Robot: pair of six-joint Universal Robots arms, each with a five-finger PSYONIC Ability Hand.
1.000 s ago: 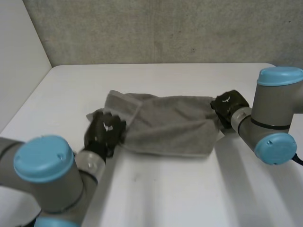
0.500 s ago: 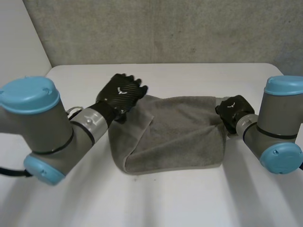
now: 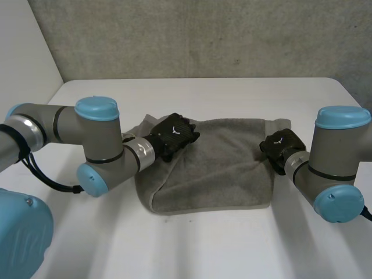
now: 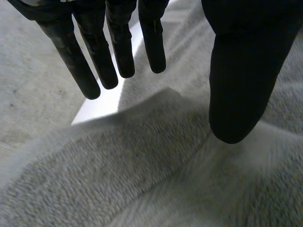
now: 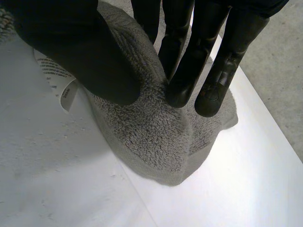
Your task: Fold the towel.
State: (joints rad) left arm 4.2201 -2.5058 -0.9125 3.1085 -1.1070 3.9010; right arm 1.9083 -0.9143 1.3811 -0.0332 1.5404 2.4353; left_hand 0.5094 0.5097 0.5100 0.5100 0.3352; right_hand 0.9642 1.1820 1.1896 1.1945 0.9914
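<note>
The grey towel (image 3: 215, 168) lies folded on the white table (image 3: 221, 244). Your left hand (image 3: 174, 132) sits over the towel's far left corner, fingers straight, holding nothing; your right hand (image 3: 278, 144) pinches the towel's right edge with thumb and fingers

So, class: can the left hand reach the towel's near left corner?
Probably yes: the left hand is open over the towel, with only bare cloth between it and that corner.

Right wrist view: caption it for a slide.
Black right hand pinches a bunched edge of the grey terry towel on the white table.
</note>
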